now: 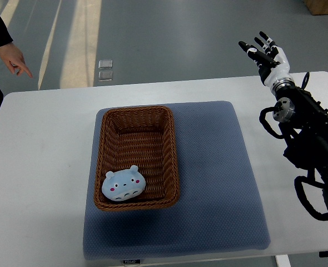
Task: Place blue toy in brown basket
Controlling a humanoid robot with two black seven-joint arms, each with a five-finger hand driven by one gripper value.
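Right hand (264, 55) is up in the air past the far right corner of the worktop (36, 167), with its fingers spread and nothing in them. Its black arm comes in from the right edge. No left hand shows.

Close to us, a blue mat (219, 183) lies on the worktop. On the mat sits the basket (172, 150). At the near end of the basket lies the blue toy (124, 185), face up, leaning on the near wall.

So the job looks done: the toy is inside and the hand is well away from it. Nothing seems left to do.

Far off at the left, a person's hand (14, 60) points down.
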